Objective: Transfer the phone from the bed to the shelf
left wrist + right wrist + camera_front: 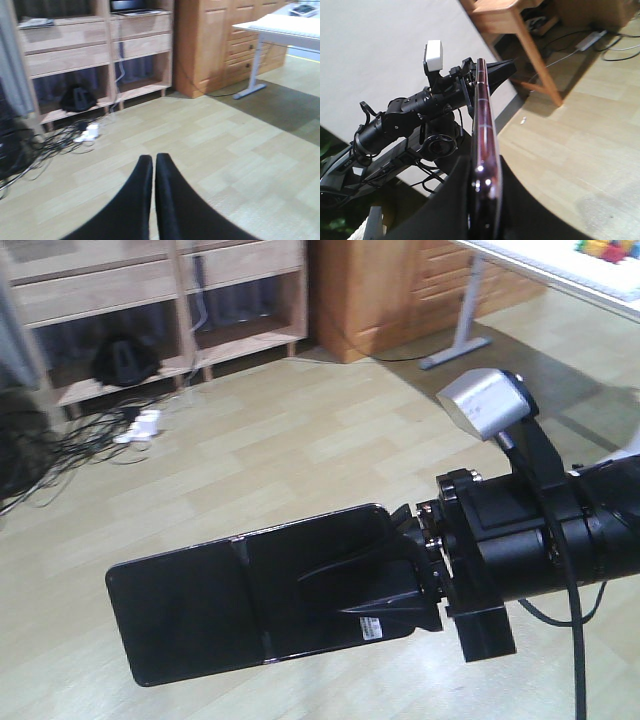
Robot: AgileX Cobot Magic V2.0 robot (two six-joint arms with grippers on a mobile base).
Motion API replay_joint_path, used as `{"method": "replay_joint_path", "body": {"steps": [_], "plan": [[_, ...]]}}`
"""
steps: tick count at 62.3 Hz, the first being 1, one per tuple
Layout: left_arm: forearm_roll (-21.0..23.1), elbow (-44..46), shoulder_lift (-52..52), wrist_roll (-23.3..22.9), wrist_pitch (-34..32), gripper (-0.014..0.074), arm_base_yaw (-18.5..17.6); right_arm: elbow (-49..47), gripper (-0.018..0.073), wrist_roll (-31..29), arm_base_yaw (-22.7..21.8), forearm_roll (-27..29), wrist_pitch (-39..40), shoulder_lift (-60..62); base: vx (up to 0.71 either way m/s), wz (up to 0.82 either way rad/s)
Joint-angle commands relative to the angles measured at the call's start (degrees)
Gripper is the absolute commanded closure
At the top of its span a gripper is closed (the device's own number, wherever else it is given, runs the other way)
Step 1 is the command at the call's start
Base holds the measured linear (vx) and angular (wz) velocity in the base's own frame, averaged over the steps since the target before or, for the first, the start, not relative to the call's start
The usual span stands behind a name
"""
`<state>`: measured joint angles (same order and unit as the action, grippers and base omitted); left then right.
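Observation:
The phone (pixel 215 610), flat and glossy black with a centre crease and a white sticker, hangs tilted above the wood floor. My right gripper (pixel 345 600) is shut on its right end. In the right wrist view the phone (pixel 482 115) shows edge-on with a pinkish metal rim, pinched between the right gripper (pixel 484 172) fingers. My left gripper (pixel 153 161) is shut with nothing in it, pointing over the floor toward the shelf (pixel 75 45). The pale wood shelf (pixel 120 295) stands at the far left. The bed is out of view.
Under the shelf lie a black bag (pixel 124 360), tangled cables (pixel 60 445) and a white power strip (pixel 140 427). A laptop (pixel 131 6) sits on the shelf. A wooden cabinet (pixel 385 295) and a white desk leg (pixel 462 325) stand at the right. My left arm (pixel 415 112) crosses behind the phone.

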<state>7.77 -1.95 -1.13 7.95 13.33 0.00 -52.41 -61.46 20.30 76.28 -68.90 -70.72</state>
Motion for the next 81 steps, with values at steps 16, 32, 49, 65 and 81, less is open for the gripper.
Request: {"method": "replay_joint_path", "body": {"steps": [16, 32, 49, 65, 81], "plan": [[0.52, -0.14, -0.34, -0.22, -4.26, 0.0596, -0.23, -1.56, 0.0561, -0.67, -0.12, 5.48, -4.26, 1.56, 0.11, -0.36], [0.52, -0.14, -0.34, -0.22, -4.26, 0.0596, -0.23, -1.56, 0.0561, -0.67, -0.12, 5.48, -4.26, 1.56, 0.12, -0.35], [0.52, -0.14, -0.34, -0.22, -4.26, 0.0596, -0.23, -1.56, 0.0561, -0.67, -0.12, 5.48, -4.26, 1.56, 0.14, -0.36], [0.52, -0.14, -0.34, -0.22, -4.26, 0.0596, -0.23, -1.56, 0.0561, -0.67, -0.12, 5.48, -4.26, 1.56, 0.14, -0.34], [0.52, -0.14, -0.34, -0.22, -4.26, 0.0596, -0.23, -1.56, 0.0561, -0.67, -0.12, 5.48, -4.26, 1.56, 0.15, -0.32]]}}
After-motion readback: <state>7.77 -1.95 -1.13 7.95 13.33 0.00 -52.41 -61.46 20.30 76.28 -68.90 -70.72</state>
